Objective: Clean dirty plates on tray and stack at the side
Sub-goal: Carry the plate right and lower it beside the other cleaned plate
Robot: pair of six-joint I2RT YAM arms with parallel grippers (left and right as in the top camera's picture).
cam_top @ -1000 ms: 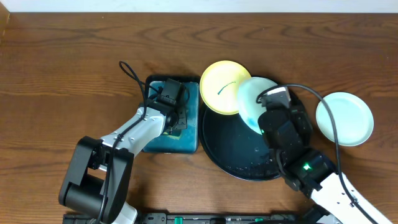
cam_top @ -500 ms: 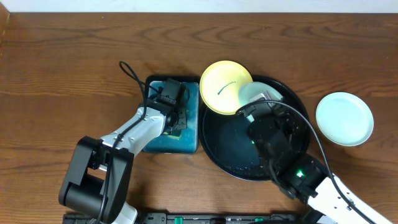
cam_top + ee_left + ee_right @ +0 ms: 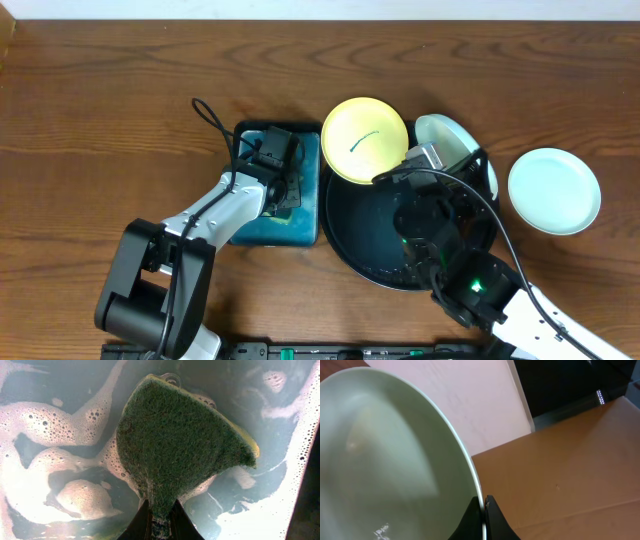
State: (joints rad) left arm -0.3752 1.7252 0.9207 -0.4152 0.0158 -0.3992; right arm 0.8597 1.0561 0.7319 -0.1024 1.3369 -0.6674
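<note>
A large round black shallow tray sits centre-right. A teal-smeared pale yellow round plastic plate overlaps its upper-left rim; a tilted mint-white plastic plate rises at its upper right; a flat mint-white plate lies far right.

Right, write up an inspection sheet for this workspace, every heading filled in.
Surface: brown wooden table.
Job's things: black tray, wet; yellow plate with a teal smear, resting on its rim; mint plate tilted in the right gripper; second mint plate flat on the table to the right, no smear seen.
Clutter: teal sponge dish of foamy water, left of the tray.
Grippers: left gripper shut on green sponge; right gripper shut on the mint plate's rim.
Cables: black cable looped by the left arm.
Surroundings: pale wall strip; cardboard.
</note>
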